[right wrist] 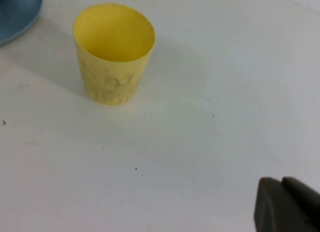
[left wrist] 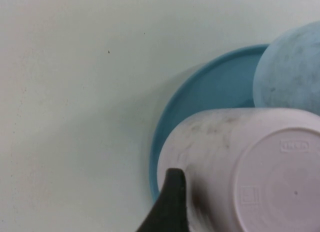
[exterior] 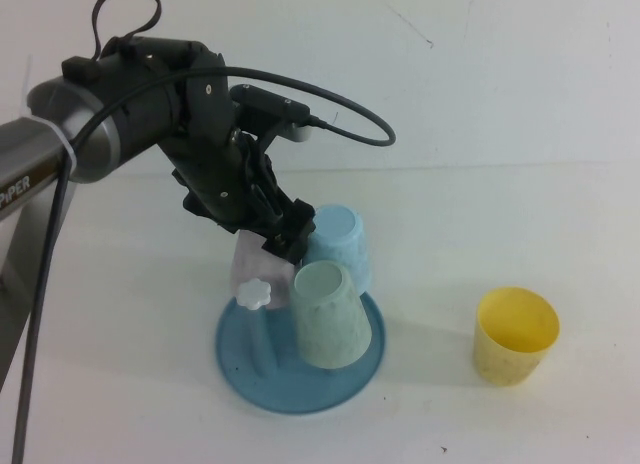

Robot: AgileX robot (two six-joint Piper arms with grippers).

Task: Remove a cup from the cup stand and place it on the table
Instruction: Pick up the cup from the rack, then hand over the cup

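Observation:
The pale pink cup (exterior: 248, 267) stands upside down on the round blue cup stand (exterior: 250, 379), at its back left. My left gripper (exterior: 280, 239) reaches down over the cup from the left, its jaws still open around the cup's upper part. In the left wrist view the cup's base and wall (left wrist: 250, 172) fill the lower right, with one dark finger (left wrist: 170, 202) at its side; the other finger is hidden. The stand's rim (left wrist: 210, 87) lies beneath. My right gripper (right wrist: 287, 202) hovers over the white table (exterior: 500, 214), empty, tips together; it is out of the high view.
A light blue tumbler (exterior: 340, 246) and a pale green tumbler (exterior: 328, 314) stand upside down on the stand beside the pink cup. A white flower-capped peg (exterior: 256, 294) stands free at the front left. A yellow tumbler (exterior: 515, 334) stands upright on the table to the right.

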